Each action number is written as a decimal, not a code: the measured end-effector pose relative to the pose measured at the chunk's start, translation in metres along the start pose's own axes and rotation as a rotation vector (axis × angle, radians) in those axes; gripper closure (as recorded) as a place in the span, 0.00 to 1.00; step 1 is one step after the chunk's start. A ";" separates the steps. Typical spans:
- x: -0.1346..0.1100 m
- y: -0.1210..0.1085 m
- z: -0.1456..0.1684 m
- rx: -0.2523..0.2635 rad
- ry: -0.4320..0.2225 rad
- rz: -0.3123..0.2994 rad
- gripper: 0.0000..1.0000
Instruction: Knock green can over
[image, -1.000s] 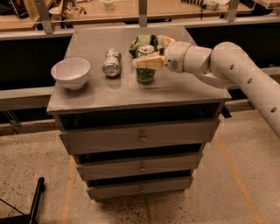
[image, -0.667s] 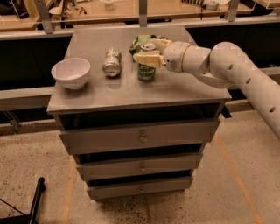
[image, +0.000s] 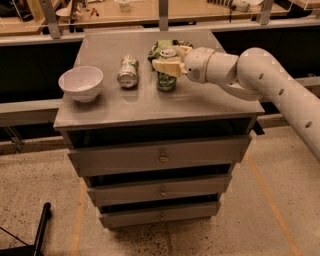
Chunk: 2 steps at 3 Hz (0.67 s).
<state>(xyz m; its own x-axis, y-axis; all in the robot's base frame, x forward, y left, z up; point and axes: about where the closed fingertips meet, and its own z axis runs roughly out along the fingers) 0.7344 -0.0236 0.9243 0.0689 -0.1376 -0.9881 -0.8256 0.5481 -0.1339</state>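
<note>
Hand (image: 169, 60) against upright green can (image: 166, 83) — at top.

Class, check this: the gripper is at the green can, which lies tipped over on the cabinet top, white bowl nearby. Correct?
No: the camera view shows the green can standing upright on the cabinet top, with the gripper at it and the white bowl nearby.

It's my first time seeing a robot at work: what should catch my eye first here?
The big white arm reaches in from the right, its gripper at the top of an upright green can on the drawer cabinet. Left of it a silver-white can lies on its side, then a white bowl.
</note>
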 end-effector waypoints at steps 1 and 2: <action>0.000 0.002 0.002 -0.004 -0.001 0.000 1.00; 0.001 0.004 0.006 -0.047 0.004 -0.001 1.00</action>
<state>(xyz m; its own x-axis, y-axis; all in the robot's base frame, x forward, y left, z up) 0.7345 -0.0171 0.9224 0.0673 -0.1414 -0.9877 -0.8508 0.5090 -0.1309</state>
